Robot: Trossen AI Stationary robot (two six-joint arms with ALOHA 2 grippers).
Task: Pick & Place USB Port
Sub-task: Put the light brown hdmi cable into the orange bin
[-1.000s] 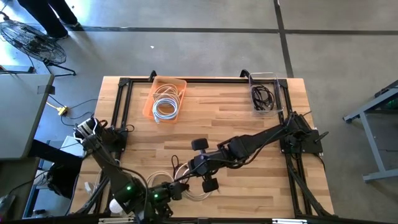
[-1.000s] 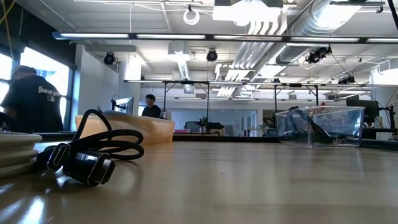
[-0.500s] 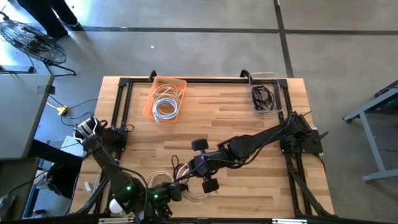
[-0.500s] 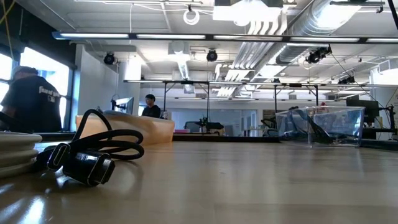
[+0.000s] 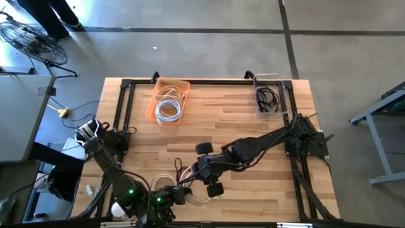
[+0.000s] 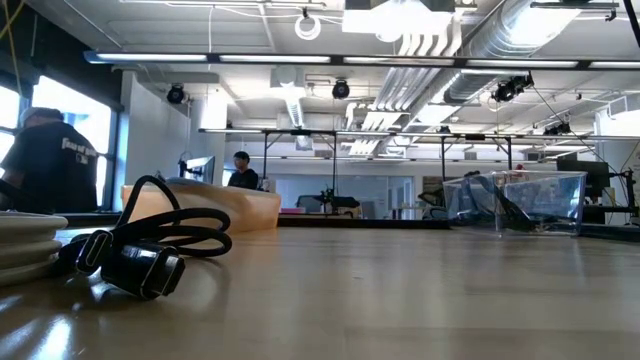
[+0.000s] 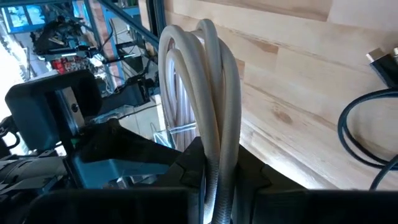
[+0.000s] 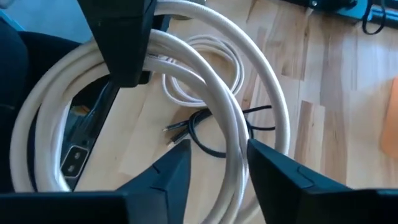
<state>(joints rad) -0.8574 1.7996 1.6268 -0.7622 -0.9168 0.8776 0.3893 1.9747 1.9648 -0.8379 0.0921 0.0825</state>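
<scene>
Near front edge | left pincer [image 7: 214, 180] clamps white cable [image 7: 211, 93] (coiled)

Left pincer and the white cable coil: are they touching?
Touching. The left wrist view shows the left pincer shut on the white cable coil, its strands pinched between the dark fingers and standing up from them.

Both arms were matte black, jointed segments with thin black cables running along them, the left arm [image 5: 104, 158] showing small green indicator lights near its wrist, the right arm [image 5: 266, 140] ending in blocky black fingers [image 8: 277, 180] with angular edges.
</scene>
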